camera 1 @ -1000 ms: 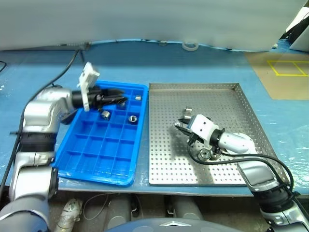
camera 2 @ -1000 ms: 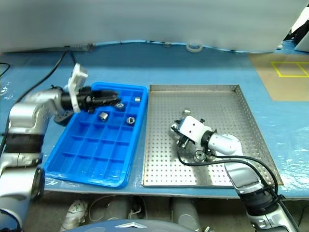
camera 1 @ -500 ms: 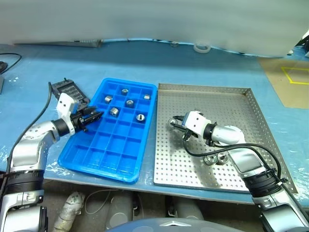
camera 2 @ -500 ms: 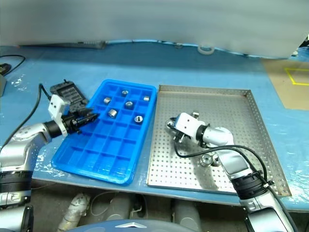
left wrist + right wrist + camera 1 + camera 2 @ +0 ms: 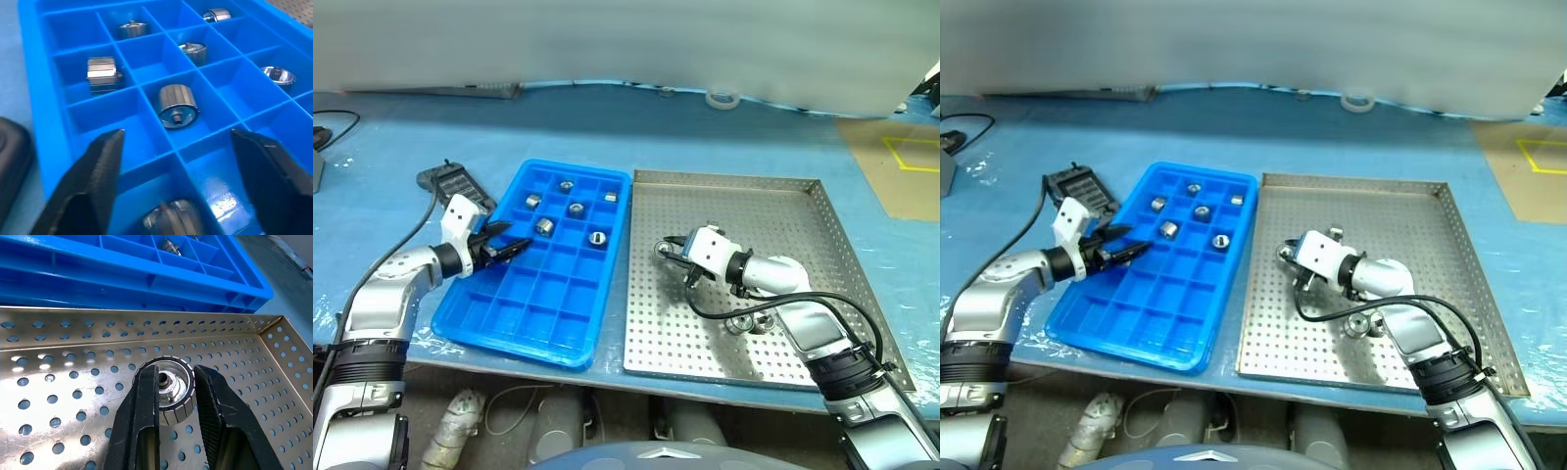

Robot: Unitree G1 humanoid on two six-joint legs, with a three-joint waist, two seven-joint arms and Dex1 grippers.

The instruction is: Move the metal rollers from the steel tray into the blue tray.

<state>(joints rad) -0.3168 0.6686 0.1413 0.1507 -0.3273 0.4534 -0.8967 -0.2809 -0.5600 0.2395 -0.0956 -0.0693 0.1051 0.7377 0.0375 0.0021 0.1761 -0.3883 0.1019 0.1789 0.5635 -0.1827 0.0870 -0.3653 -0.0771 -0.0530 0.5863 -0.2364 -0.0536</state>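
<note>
While the left gripper (image 5: pixel 176 147) gapes over the bright blue compartmented plastic tray (image 5: pixel 481 323), a silvery roller (image 5: pixel 172 223) lies beneath. Right gripper (image 5: pixel 175 382) is clamped on a ridged metal roller (image 5: pixel 168 387) in the perforated steel tray (image 5: pixel 822 362).

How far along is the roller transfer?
Done: about seven rollers sit in blue tray compartments, and the left gripper hovers open and empty over them. In hand: the right gripper is shut on one roller, not yet lifted off the steel tray. Left: at least two loose rollers lie beside that arm.
</note>
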